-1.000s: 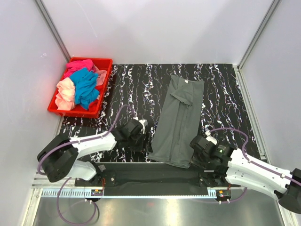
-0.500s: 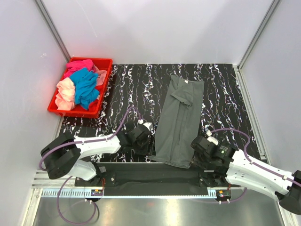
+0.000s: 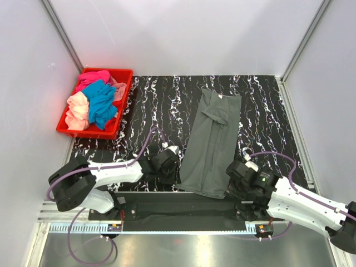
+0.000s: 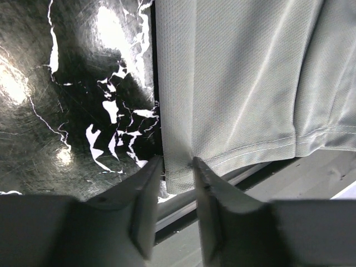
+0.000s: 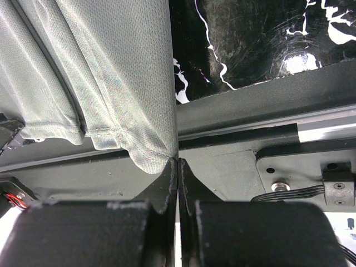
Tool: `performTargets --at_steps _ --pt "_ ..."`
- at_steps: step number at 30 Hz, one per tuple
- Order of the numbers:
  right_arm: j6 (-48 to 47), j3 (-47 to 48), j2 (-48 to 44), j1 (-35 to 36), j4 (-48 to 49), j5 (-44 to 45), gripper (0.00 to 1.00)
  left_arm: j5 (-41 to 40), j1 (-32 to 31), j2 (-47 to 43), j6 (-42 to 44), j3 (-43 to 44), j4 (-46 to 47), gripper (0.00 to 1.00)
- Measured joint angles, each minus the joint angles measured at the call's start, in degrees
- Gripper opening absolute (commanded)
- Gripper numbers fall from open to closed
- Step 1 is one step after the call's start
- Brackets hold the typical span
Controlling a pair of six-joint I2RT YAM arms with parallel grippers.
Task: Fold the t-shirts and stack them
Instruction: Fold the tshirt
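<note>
A dark grey t-shirt (image 3: 211, 139), folded into a long strip, lies on the black marbled table with its hem at the near edge. My left gripper (image 3: 173, 169) is at the hem's left corner. In the left wrist view its jaws (image 4: 177, 162) stand slightly apart, straddling the corner of the grey cloth (image 4: 239, 83). My right gripper (image 3: 230, 181) is at the hem's right corner, and in the right wrist view (image 5: 177, 161) it is shut on the edge of the grey cloth (image 5: 111, 72). Magenta-pink (image 3: 92, 78), teal-blue (image 3: 103, 103) and peach (image 3: 78, 111) t-shirts lie bunched in the crate.
A red plastic crate (image 3: 125, 103) stands at the back left of the table. The table's near edge and a dark metal rail (image 3: 183, 203) run just below the shirt's hem. White walls close in both sides and the back.
My left gripper has moved right and down, up to the hem's left corner. The right gripper and the shirt have barely moved.
</note>
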Motion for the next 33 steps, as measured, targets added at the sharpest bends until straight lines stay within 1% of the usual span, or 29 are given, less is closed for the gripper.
performTargets --at_steps 3,5,6,7,11,15,19,23,26,28,33 --pt "0.0 0.0 0.0 0.0 0.0 0.0 0.0 0.1 -0.2 0.1 -0.4 -0.3 0.0 0.22" --pt "0.0 0.0 0.0 0.0 -0.1 0.0 0.0 0.1 -0.4 0.3 -0.8 -0.3 -0.1 0.15" --pt "0.0 0.0 0.0 0.0 -0.2 0.1 0.0 0.1 -0.5 0.4 -1.0 -0.3 -0.1 0.03" --pt "0.0 0.0 0.0 0.0 -0.4 0.1 0.0 0.2 -0.6 0.5 -1.1 -0.3 -0.1 0.0" --pt "0.3 0.8 0.0 0.0 -1.4 1.0 0.0 1.0 -0.7 0.6 -1.1 0.0 -0.3 0.0" --pt "0.6 5.5 1.0 0.0 -3.1 4.5 0.0 2.3 -0.3 0.6 -1.1 3.7 -4.2 0.0" --pt "0.5 8.9 5.6 0.0 -3.0 7.1 0.0 4.8 1.5 1.3 -0.4 9.0 -4.9 0.0" --pt "-1.3 9.0 11.1 -0.7 -1.3 8.2 0.0 6.7 4.1 4.5 1.2 12.6 -4.5 0.0" --pt "-4.4 9.2 14.3 -4.3 0.2 8.5 0.0 8.8 7.5 7.9 2.6 14.1 -4.9 0.0" --pt "-7.2 9.7 15.8 -8.1 1.0 9.0 0.0 9.9 9.9 10.8 4.0 16.5 -5.9 0.0" --pt "-17.3 15.2 20.3 -18.8 3.3 9.3 0.0 13.1 15.0 17.5 7.7 26.9 -7.3 0.0"
